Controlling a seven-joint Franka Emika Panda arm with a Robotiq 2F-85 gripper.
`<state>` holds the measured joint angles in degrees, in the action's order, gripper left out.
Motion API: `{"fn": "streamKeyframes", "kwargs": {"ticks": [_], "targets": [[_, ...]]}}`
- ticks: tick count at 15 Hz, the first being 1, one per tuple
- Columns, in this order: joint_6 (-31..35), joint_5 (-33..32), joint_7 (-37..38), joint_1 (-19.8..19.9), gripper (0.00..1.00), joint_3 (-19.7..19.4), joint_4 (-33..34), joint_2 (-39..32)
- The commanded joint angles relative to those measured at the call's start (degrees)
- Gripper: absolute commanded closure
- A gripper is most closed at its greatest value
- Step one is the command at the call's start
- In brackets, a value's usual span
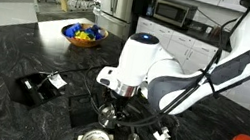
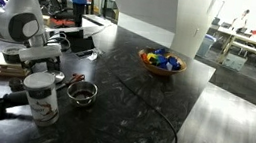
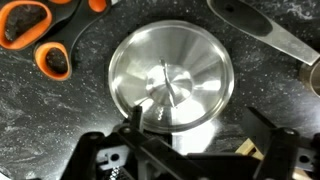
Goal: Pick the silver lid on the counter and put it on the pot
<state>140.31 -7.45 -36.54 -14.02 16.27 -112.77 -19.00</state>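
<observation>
Black two-fingered gripper (image 3: 195, 150) hangs above the small round shiny silver lid (image 3: 170, 85), jaws apart. That lid lies flat on the black speckled counter (image 3: 60, 125), knob pointing straight up, with no long axis. Orange-handled scissors (image 3: 50, 58) lie near the lid; the small shiny steel pot (image 2: 81, 93) stands apart from it.

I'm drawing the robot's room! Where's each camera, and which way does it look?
An exterior view: beside the counter, facing the kitchen; the arm enters from picture right.
An exterior view: across the counter, facing offices; the arm at picture left.
Wrist view: straight down on the silver lid; the open gripper at the bottom.
Both exterior views share the brown bowl.
</observation>
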Motion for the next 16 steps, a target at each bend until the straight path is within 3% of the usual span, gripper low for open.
{"fn": "streamKeyframes", "kwargs": {"ticks": [1,5,6,7,13,14,16], "targets": [[0.62,0.12,-0.19,1.02,0.0,0.49,-0.88,0.36],[0.52,-0.46,0.02,1.42,0.02,-0.09,-0.6,0.03],[0.51,-0.39,-0.04,1.51,0.1,-0.06,-0.47,-0.11],[0.57,-0.27,-0.1,1.57,0.26,0.03,-0.44,-0.25],[0.61,0.13,0.12,1.65,0.68,0.33,-0.86,-0.97],[0.58,0.12,0.13,1.68,0.74,0.33,-0.86,-1.15],[0.52,0.14,0.1,1.73,0.74,0.32,-0.75,-0.93]]}}
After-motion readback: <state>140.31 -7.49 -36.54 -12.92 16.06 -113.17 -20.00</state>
